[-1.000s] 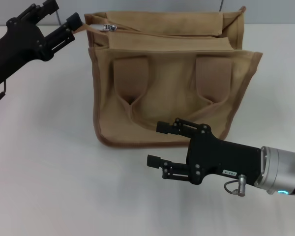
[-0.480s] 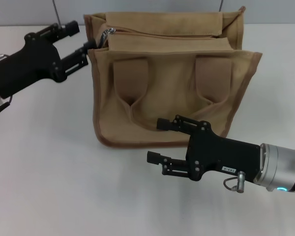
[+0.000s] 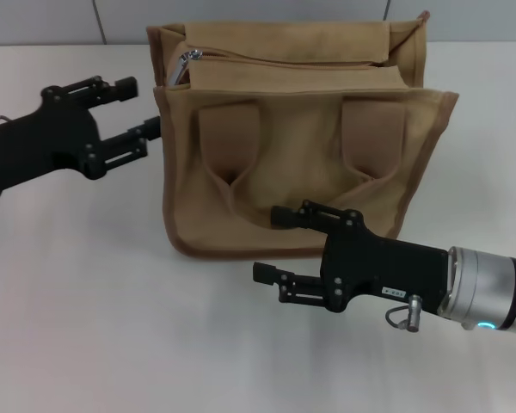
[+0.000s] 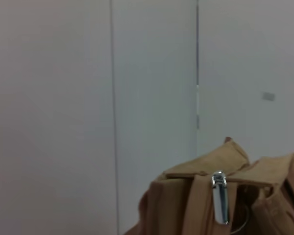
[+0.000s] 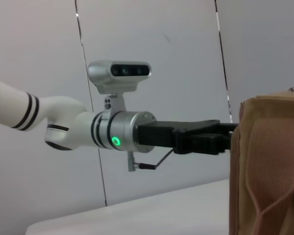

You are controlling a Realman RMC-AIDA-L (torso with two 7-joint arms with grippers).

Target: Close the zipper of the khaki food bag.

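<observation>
A: Where is the zipper [image 3: 284,62]?
B: It runs across the top of the bag [image 3: 301,172], from the left corner toward the right. Its silver pull tab [image 3: 182,67] is at the left end, hanging down from the slider. In the left wrist view the tab [image 4: 220,197] hangs straight down over the bag's end.

A: Anything inside the bag?
B: I cannot tell; the top panels hide the inside.

A: And the bag itself?
B: One bag, upright on the white tabletop [image 3: 86,301], with two wide strap tabs [image 3: 229,138] on its front face and a handle drooping between them.

A: Where is the left tool [image 3: 136,107]?
B: Just beside the bag's left edge, below the pull tab and clear of it. Its two fingers are spread wide, with nothing between them. The lower fingertip sits right at the bag's side; whether it touches, I cannot tell.

A: The right tool [image 3: 273,243]?
B: In front of the bag, low over the tabletop, pointing left. Its fingers also stand wide apart and empty, the upper one overlapping the bag's lower front edge in the head view.

A: How many tools in all?
B: Two, one per arm.
</observation>
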